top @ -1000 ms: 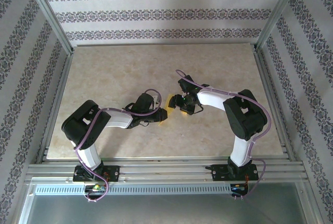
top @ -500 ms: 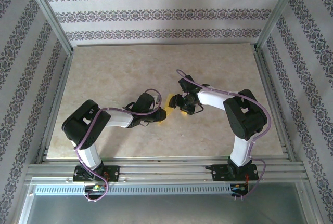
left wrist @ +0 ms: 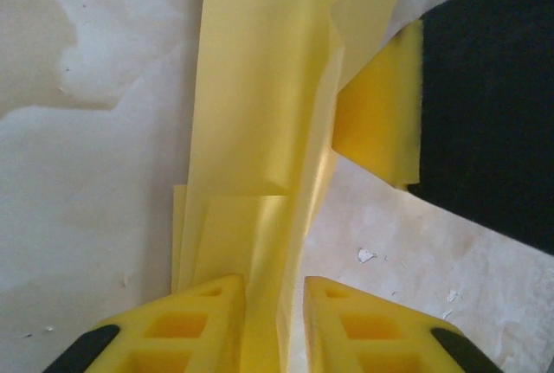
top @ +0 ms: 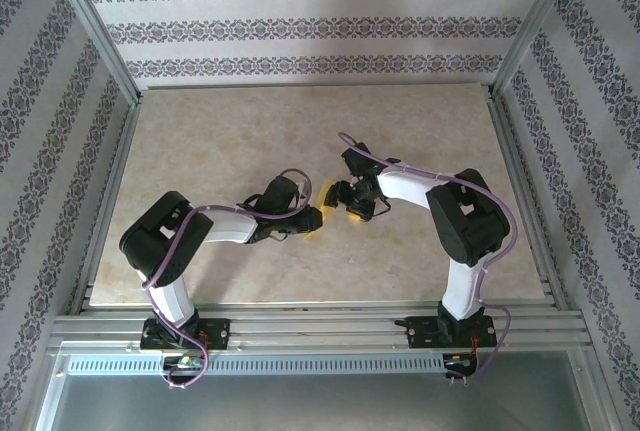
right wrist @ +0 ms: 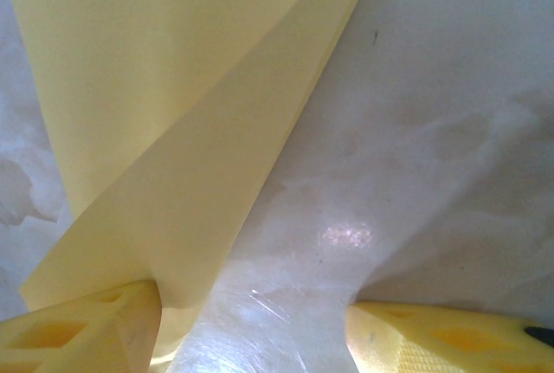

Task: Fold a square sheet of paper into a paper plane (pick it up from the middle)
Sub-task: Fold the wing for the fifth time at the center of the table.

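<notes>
Marble-patterned table top (top: 200,151), boxed in by walls (top: 320,26) papered in floral stripes, with an aluminium frame (top: 320,323) along the near edge. I note both arms reaching inward, their tools nearly meeting just right of the table's middle.

Item under inspection: sheet of paper (top: 325,194). It is yellow and creased into a long, narrow, layered shape. It lies on the table between the two tools, running from the left one towards the right one.

Left gripper (top: 311,219): from its own wrist camera, the two yellow fingers (left wrist: 203,325) stand only narrowly apart. The near end of the paper (left wrist: 251,87) runs up through the slot between them, and one flap rises on edge along the centre line. The paper sits against the finger on that view's left, and I see a thin sliver of clearance at the other finger. I record the jaws as slightly parted around the paper, not pinching it.

Right gripper (top: 340,196): the jaws are spread wide and grasp nothing. From its wrist camera, a folded corner of the paper (right wrist: 173,113) rests against the inner face of the finger (right wrist: 78,330) at lower left. The opposite finger is well apart from the paper, over bare table. From the left wrist camera, one of its yellow pads (left wrist: 381,122) shows just behind the paper's far flap. Whether pad and flap touch, I cannot tell.
</notes>
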Robot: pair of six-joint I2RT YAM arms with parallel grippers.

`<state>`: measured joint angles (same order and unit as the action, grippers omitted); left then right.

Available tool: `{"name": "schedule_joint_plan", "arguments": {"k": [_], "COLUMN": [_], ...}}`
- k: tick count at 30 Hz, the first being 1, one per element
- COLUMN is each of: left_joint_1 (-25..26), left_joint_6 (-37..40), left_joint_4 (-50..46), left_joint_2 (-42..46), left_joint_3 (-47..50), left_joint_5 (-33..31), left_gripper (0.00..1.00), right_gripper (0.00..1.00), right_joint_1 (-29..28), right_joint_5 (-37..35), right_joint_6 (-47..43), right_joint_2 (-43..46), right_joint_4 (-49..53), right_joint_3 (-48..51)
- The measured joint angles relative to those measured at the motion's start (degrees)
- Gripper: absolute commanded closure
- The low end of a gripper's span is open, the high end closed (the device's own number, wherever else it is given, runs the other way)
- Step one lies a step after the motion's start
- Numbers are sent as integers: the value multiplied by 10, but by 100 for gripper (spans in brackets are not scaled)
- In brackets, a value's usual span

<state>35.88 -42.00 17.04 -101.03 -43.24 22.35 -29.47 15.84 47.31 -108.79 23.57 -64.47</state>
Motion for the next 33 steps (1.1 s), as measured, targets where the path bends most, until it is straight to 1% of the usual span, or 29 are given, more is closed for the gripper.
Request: {"name": "schedule_joint_plan", "arguments": {"k": [4, 7, 18, 21, 26, 33], "left_joint_1": [0, 0, 0, 0, 0, 0], "left_joint_6": [7, 10, 10, 10, 10, 11], "left_joint_4": [-17, -22, -27, -26, -27, -31], "left_joint_2": [5, 6, 28, 22, 1, -13], "left_joint_3": [-7, -7, -7, -8, -15, -28], "left_joint_5": [-6, -10, -27, -20, -14, -7], "left_gripper": [71, 71, 70, 69, 69, 76], "right_gripper": [21, 19, 18, 18, 18, 18], "right_joint_1": [0, 0, 0, 0, 0, 0], "right_joint_5": [0, 0, 0, 0, 0, 0], "right_joint_6": [7, 9, 10, 10, 10, 10], "right_joint_2": [-4, -6, -9, -9, -9, -9], "right_joint_4": [3, 5, 7, 7, 7, 7], "right_joint_3": [-4, -7, -9, -9, -9, -9]}}
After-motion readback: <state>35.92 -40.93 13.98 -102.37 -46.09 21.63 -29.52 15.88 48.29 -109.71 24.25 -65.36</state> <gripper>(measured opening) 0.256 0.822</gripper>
